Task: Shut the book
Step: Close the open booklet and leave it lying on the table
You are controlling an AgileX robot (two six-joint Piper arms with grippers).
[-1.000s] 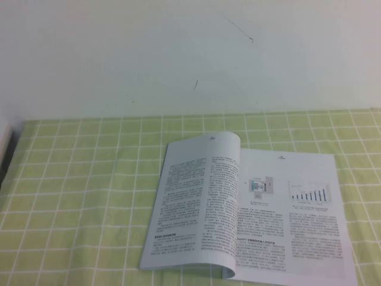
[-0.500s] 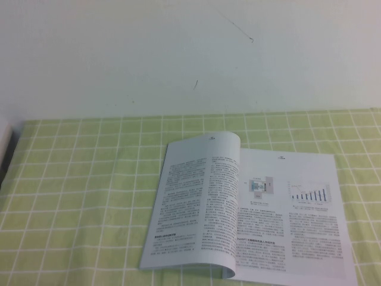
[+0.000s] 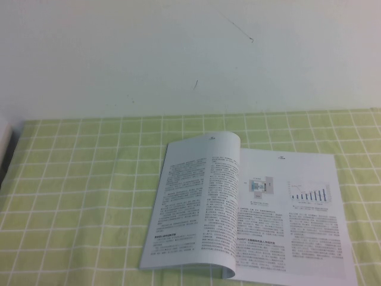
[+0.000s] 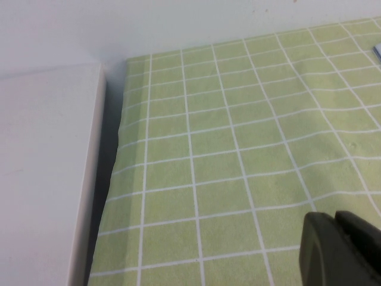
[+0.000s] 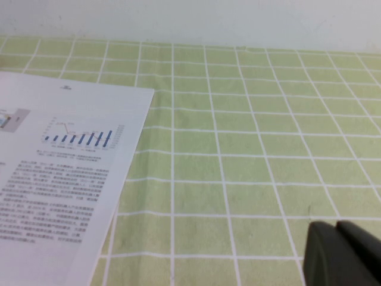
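Neither arm shows in the high view, and the book's [image 3: 250, 208] near right corner is cut off by the lower edge of that view. Of the left end effector [image 4: 342, 250] only a dark corner piece shows in its own wrist view, hanging above the green checked cloth [image 3: 77, 179] close to a white panel [image 4: 47, 167] that borders the tabletop's [image 3: 357, 125] left side. Whether it is apart or together I cannot tell. It holds nothing that can be seen and touches nothing in view.

The right end effector [image 5: 344, 253] is just as cropped (one dark block at the picture's corner). It sits over bare cloth beside the book's right page, apart from the paper. Its state cannot be told either.

The book lies open on the tabletop, right of centre and toward the robot's side. Its spine runs from the far side to the near side, the far end leaning slightly right, so the spread stretches left to right and the print reads upright from the robot's side. The right page lies flat, with a small bar chart near its top. The left page arches up from the spine, and its printed lines are too fine to read. Behind the tabletop stands a pale wall [image 3: 190, 53].
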